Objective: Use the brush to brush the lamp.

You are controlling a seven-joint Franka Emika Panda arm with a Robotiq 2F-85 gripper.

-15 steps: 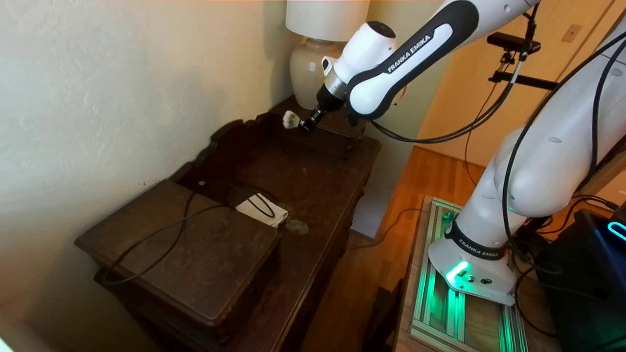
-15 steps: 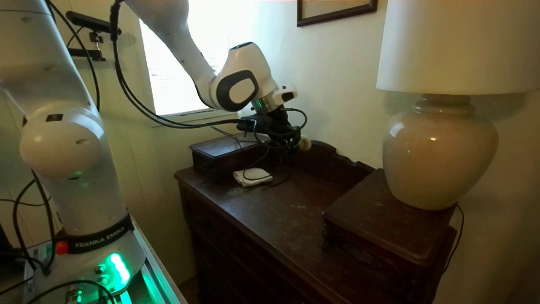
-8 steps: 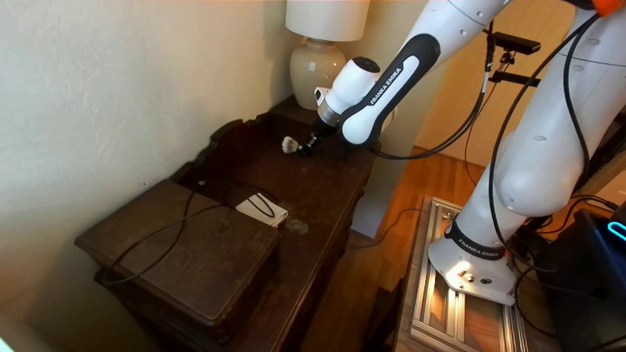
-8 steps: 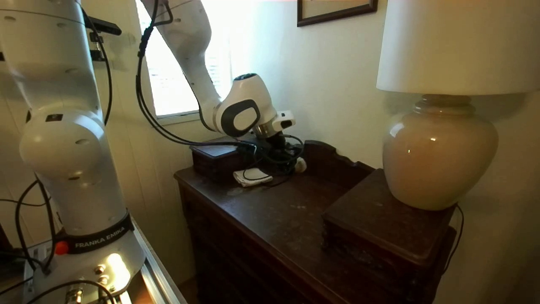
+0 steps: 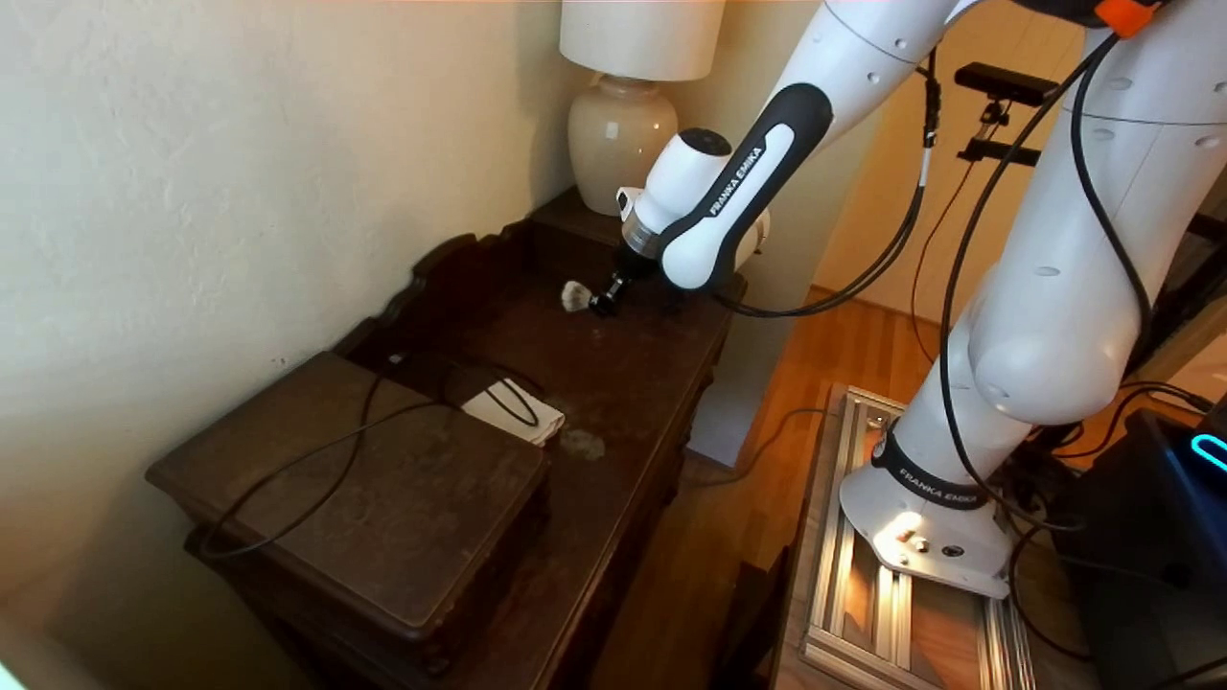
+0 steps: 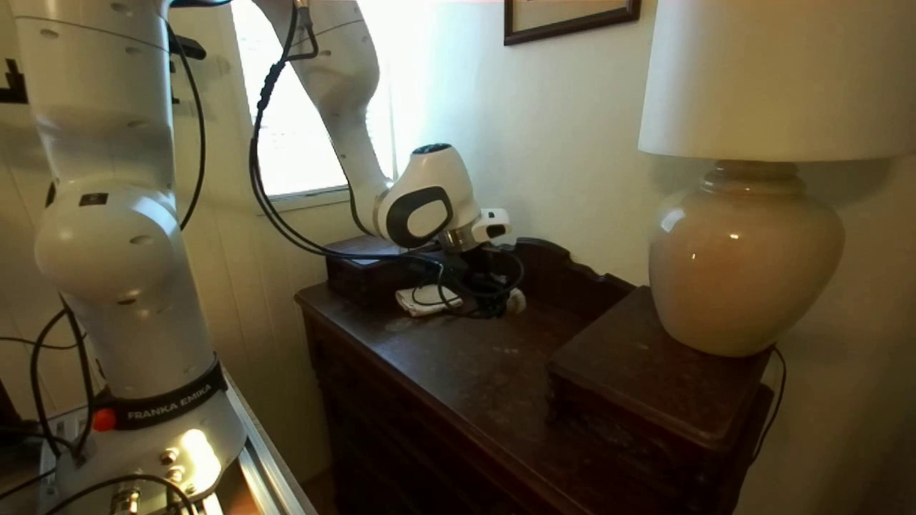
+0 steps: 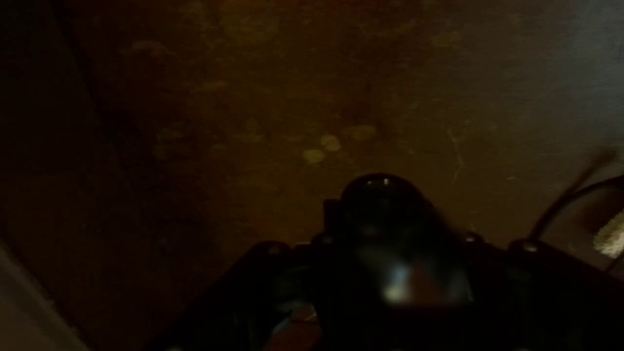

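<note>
Robotiq gripper [image 5: 603,303]: fingers closed, clamping dark handle of shaving brush [image 5: 575,296]. Brush position: near top of wooden dresser [image 6: 486,365], pale bristles directed toward backboard [image 6: 569,282]; surface contact — cannot tell. Table lamp [image 6: 744,265]: upright on raised end box [image 6: 644,379], well apart from brush. Flat white piece [image 5: 512,403]: on dresser top, beside opposite raised box [image 5: 364,517] — black cable [image 5: 363,431] crosses both. Wrist view: too dark for fine detail.
</note>
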